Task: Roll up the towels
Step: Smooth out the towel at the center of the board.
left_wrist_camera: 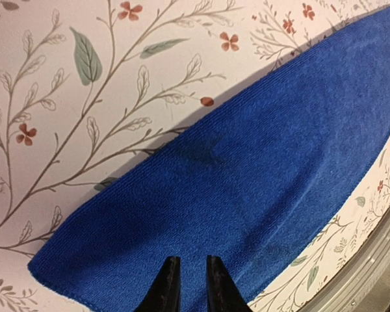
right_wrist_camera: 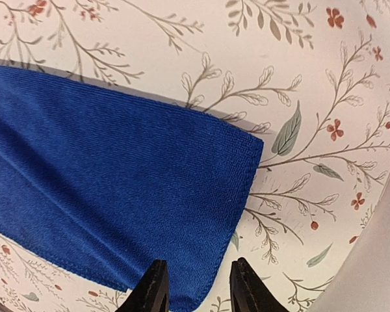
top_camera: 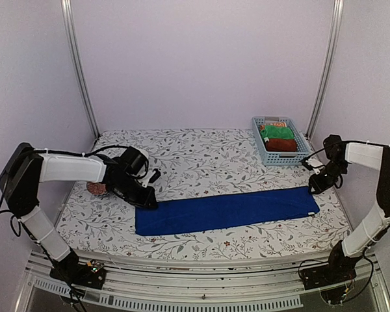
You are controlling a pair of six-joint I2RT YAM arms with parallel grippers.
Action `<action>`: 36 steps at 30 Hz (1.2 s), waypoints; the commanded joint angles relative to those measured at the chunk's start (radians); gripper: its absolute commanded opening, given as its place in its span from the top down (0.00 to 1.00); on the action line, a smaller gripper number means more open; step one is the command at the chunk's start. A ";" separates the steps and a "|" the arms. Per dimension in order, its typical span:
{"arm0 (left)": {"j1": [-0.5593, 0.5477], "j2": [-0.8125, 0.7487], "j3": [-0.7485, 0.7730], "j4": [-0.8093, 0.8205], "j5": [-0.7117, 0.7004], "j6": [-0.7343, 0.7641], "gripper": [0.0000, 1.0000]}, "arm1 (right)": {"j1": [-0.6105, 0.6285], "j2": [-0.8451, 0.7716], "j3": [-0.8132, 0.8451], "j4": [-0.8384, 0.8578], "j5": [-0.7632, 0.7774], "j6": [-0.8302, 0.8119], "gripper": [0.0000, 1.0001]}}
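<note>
The left gripper (left_wrist_camera: 190, 263) has its 2 jaws only a narrow slit apart, and nothing is between them. They hang low over the left end of the blue towel (top_camera: 227, 209), just inside its short left edge. I cannot tell whether the tips touch the cloth. The right gripper (right_wrist_camera: 196, 270) has its jaws moderately apart and also holds nothing. The right end of the towel lies under the gap between them.

The blue towel lies flat and unrolled, a long strip from left to right on the near half of the flowered table (top_camera: 201, 156). Its short right edge is hemmed and straight. Its long near edge runs close to the near edge of the table, with a thin band of cover between. On the far side, a wide band of flowered cover lies between the towel and the back wall. At the far right stands a pale blue basket (top_camera: 283, 158) with a green cloth (top_camera: 276, 132) and a dark red towel (top_camera: 283, 145) inside, well apart from the blue towel.
</note>
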 commanded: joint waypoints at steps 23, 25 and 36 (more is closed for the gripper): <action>-0.006 -0.032 -0.018 0.074 -0.050 0.014 0.82 | -0.042 0.213 0.009 0.077 0.081 0.099 0.69; -0.005 -0.033 -0.015 0.074 -0.054 0.016 0.82 | -0.048 0.222 0.006 0.075 0.078 0.097 0.68; -0.004 -0.017 0.010 0.063 -0.051 0.025 0.82 | -0.065 0.258 0.017 0.053 0.017 0.091 0.68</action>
